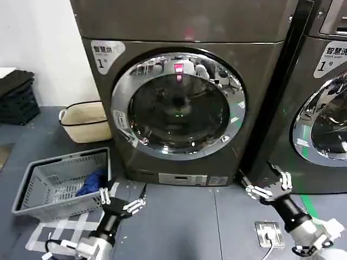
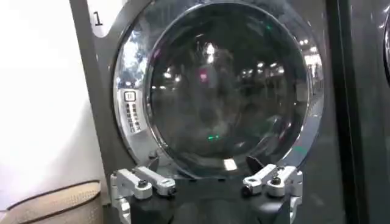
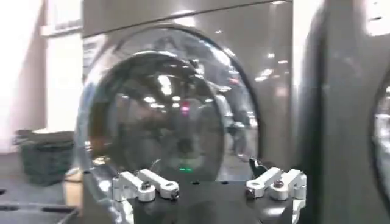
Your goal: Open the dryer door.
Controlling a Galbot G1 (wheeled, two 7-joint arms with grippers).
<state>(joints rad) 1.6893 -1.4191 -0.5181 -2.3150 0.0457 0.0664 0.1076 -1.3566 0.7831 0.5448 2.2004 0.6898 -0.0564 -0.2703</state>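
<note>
The dryer (image 1: 255,92) is a big dark grey front-loader facing me, with a silver "1" sticker at its upper left. Its door (image 1: 179,104) is shut: a wide chrome rim around dark tinted glass, seen closer as the door (image 2: 225,85) in the left wrist view and the door (image 3: 164,115) in the right wrist view. My left gripper (image 1: 123,195) hovers low over the floor, below and left of the door, open and empty. Low on the right, my right gripper (image 1: 270,181) is also open and empty, between the two machines.
A second grey machine (image 1: 325,97) with a similar chrome door stands right of the dryer. A grey plastic basket (image 1: 46,187) holding a blue cloth sits on the floor at the left, a beige bag (image 1: 87,122) behind it. A metal floor plate (image 1: 269,234) lies near my right arm.
</note>
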